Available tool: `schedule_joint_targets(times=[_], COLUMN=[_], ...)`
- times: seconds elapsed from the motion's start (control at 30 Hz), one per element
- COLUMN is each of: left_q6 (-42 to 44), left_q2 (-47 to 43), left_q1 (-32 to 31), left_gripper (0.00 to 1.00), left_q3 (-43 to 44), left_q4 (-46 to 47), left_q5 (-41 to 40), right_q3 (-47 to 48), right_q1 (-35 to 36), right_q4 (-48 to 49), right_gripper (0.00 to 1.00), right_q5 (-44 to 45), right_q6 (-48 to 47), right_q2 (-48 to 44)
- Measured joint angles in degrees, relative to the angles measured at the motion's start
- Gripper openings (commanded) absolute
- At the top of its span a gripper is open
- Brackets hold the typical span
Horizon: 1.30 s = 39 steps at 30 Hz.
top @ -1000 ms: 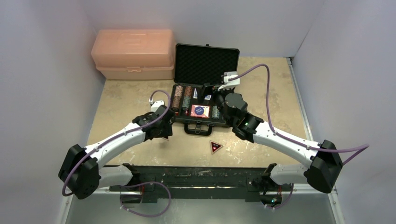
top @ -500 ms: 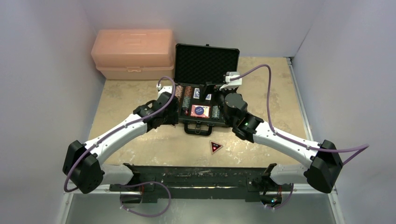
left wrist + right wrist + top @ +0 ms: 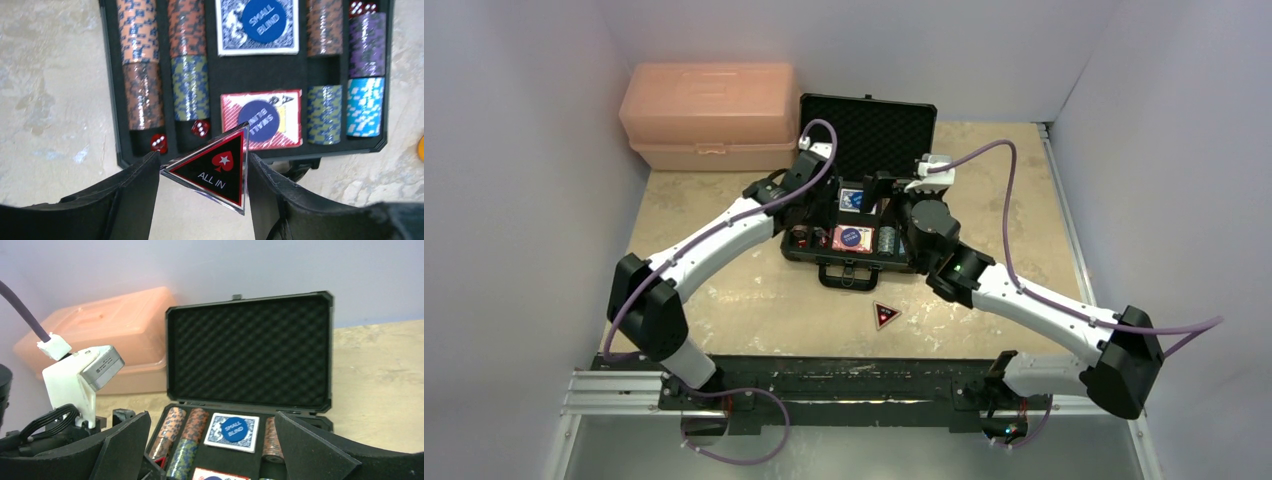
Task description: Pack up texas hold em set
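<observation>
The black case (image 3: 844, 262) lies open, its foam-lined lid (image 3: 867, 135) upright. In the left wrist view its tray (image 3: 111, 100) holds chip stacks (image 3: 190, 85), a blue deck (image 3: 257, 25), a red deck (image 3: 262, 120) and red dice (image 3: 159, 143). My left gripper (image 3: 807, 205) hangs above the tray's left part. In its own view the left gripper (image 3: 202, 159) is shut on a black-and-red triangular "ALL IN" button (image 3: 217, 167). My right gripper (image 3: 876, 188) is open and empty over the tray's right part; in its own view the right gripper (image 3: 215, 450) faces the lid (image 3: 250, 350). A second triangular button (image 3: 885, 316) lies on the table.
The salmon-pink plastic box (image 3: 709, 115) stands at the back left beside the case lid, and shows in the right wrist view (image 3: 100, 335). An orange sliver (image 3: 421, 147) shows at the right edge of the left wrist view. Walls close in on three sides.
My left arm has swung from the table at the case's front left corner forward and up over the tray, the button in its grip. My right arm has barely moved.
</observation>
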Motion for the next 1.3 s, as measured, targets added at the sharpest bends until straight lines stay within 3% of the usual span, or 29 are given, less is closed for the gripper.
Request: schedule_joint_targets(times=[0.47, 1.0, 1.3], left_q6=[-3.96, -16.11, -18.73], left_q2=[18.29, 28.87, 31.26], left_q1=[0.02, 0.07, 0.07], left_gripper=[0.00, 0.00, 0.00], left_q3=[22.21, 37.57, 39.45], left_q4=[-3.17, -11.98, -13.27], left_q5=[1.73, -6.32, -7.56], right_q3=[0.00, 0.00, 0.00], right_q1=[0.00, 0.00, -0.02], right_q4=[-4.15, -5.14, -5.14], right_gripper=[0.99, 0.99, 0.99], right_q5=[24.72, 27.43, 27.36], right_q6=[5.86, 8.72, 8.70], right_q2=[-1.31, -1.31, -1.33])
